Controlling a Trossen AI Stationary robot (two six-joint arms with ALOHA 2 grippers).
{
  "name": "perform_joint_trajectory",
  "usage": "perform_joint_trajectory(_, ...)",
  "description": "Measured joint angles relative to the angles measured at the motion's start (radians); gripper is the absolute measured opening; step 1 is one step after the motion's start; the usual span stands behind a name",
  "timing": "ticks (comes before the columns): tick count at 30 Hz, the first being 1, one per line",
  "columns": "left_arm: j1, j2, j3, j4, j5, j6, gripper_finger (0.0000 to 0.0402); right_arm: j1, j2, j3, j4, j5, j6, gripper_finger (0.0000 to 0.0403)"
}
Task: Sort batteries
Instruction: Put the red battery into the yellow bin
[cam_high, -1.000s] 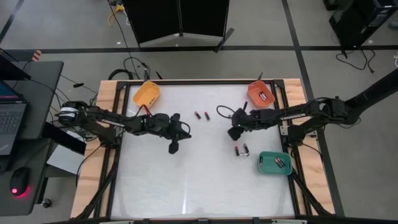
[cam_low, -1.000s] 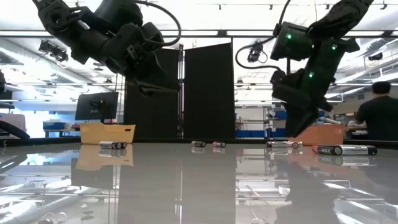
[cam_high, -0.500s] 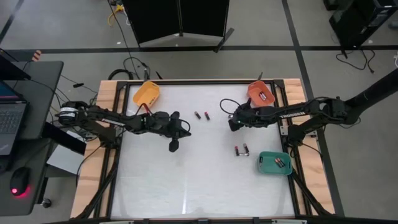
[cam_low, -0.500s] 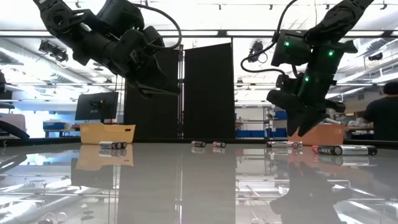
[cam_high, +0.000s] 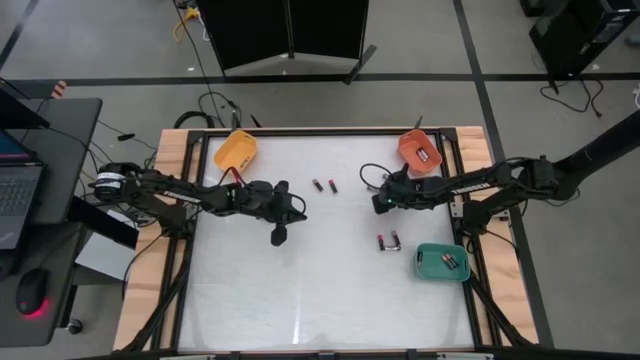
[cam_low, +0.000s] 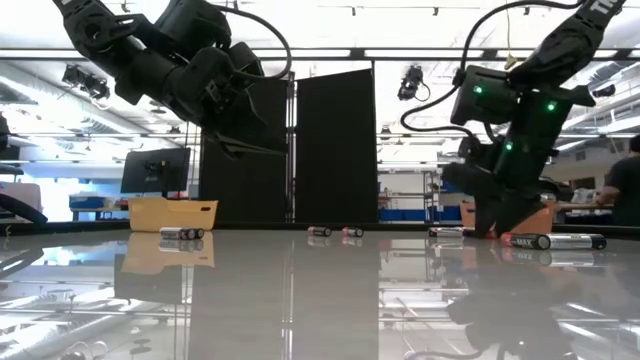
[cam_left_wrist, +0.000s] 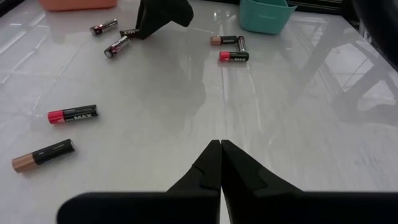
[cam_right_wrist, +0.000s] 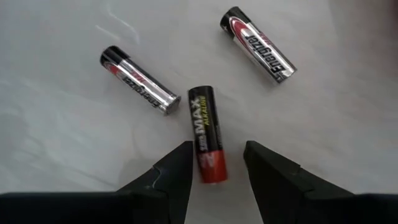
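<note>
Moved: my right gripper (cam_right_wrist: 214, 163) is dropping from mid-table toward the right edge, beside the red-orange tray (cam_high: 420, 152).
Jaws: right ones are standing apart, straddling a black-and-red cell (cam_right_wrist: 206, 135); left gripper (cam_left_wrist: 221, 163) is waiting pressed together, left of centre.
Batteries: two silver cells (cam_right_wrist: 138, 80) are lying just beside my target.
Risk: I'm judging a finger (cam_right_wrist: 177, 168) could nudge the neighbour, rolling it away.

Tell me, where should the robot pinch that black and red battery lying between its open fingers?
Probably across its middle, from straight above. The black and red battery lies flat on the table, its length running between the right end effector's open fingers, so they would close on its long round sides. The two silver batteries lie clear.
</note>
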Motion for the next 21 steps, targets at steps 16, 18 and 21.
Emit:
perform_joint_trajectory(16,0.002,0.000,-0.001,0.026,-0.022,0.010,0.0011,0.034,-0.004,0.002,-0.033,0.008,-0.236,0.0058)
perform_joint_trajectory(18,0.002,0.000,-0.023,0.117,-0.016,0.007,0.0011,0.063,-0.013,0.008,-0.059,0.005,-0.239,0.0058)
perform_joint_trajectory(21,0.002,0.000,-0.080,0.303,0.007,0.007,0.0011,0.123,-0.050,0.028,-0.086,-0.022,-0.240,0.0058)
